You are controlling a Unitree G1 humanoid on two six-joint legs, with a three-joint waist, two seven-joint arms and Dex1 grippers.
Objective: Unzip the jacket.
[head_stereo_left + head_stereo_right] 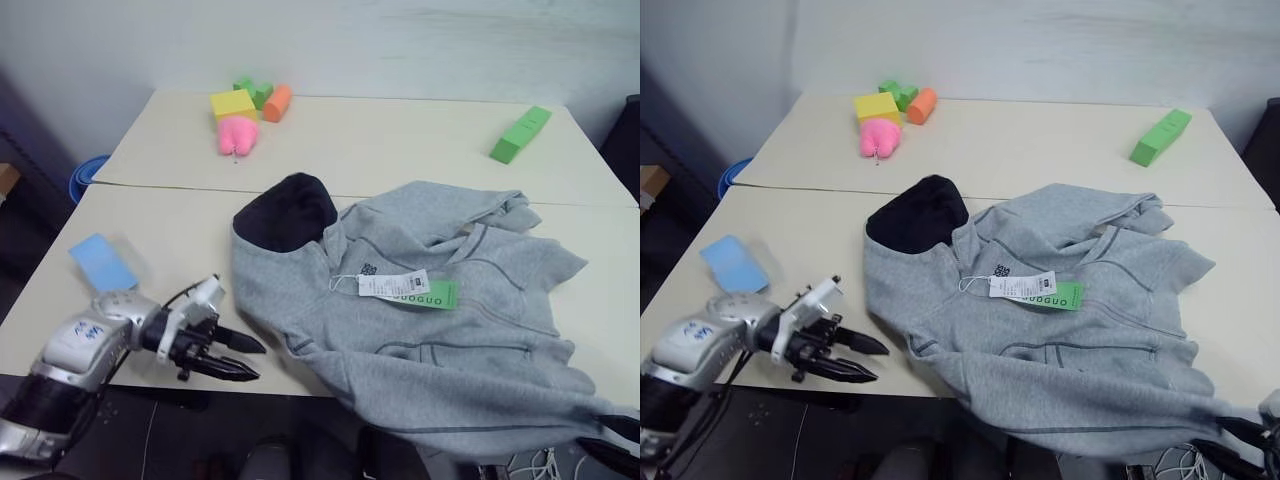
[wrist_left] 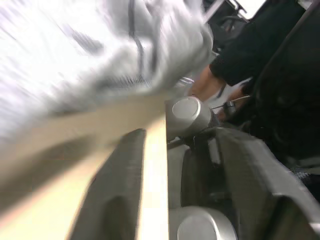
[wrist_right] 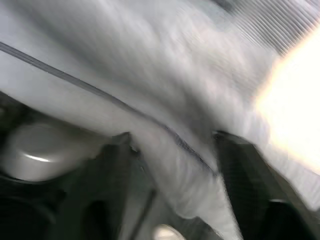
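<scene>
Starting at the left gripper [image 1: 250, 360], we see its two black fingers [image 1: 243, 344] parted and holding nothing, poised over the near edge of the bench [image 1: 160, 240] just beside the jacket [image 1: 420, 330]. In the right wrist view, the right gripper [image 3: 172, 170] has its fingers [image 3: 250, 165] spread with grey fleece lying between them; the view is blurred, so whether they touch the cloth we cannot tell. The jacket lies spread across the near right part of the bench, its dark-lined hood [image 1: 288, 210] toward the left gripper, its lower part hanging over the near edge. A white-and-green hang tag [image 1: 408, 289] rests on its chest. A blue card [image 1: 103, 261] lies at the near left. Farther off sit coloured blocks [image 1: 248, 108] and a green block [image 1: 520, 134].
</scene>
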